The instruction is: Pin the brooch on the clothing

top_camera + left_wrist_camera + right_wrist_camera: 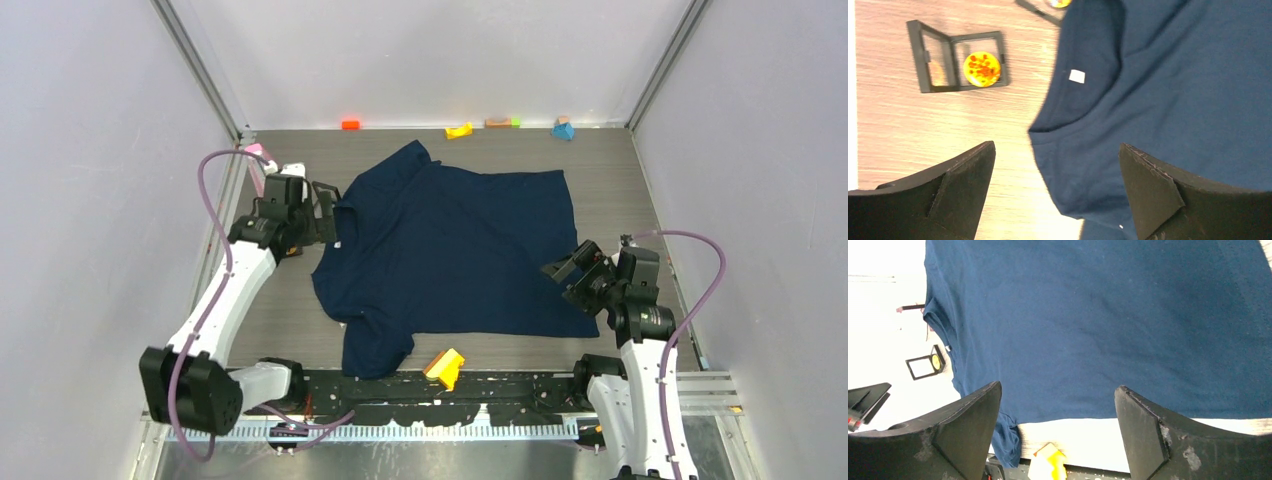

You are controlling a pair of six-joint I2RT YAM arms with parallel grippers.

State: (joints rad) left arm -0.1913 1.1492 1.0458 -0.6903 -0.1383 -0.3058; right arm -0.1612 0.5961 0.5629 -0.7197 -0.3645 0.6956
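The clothing (455, 250) is a dark navy T-shirt lying flat mid-table, with its neck and white label (1077, 76) to the left. The brooch (982, 69), a round orange-gold badge, lies in an open black case (955, 62) on the table beside the collar. It also shows small in the right wrist view (937, 361). In the top view my left arm hides it. My left gripper (322, 213) is open and empty above the collar edge (1057, 147). My right gripper (562, 271) is open and empty above the shirt's right hem (1058, 387).
A yellow wedge block (445, 366) lies near the front rail below the shirt. Small blocks line the back wall: orange (350, 124), yellow (459, 130), blue (563, 129). A second black case edge (1040, 12) shows beyond the collar. Side walls stand close.
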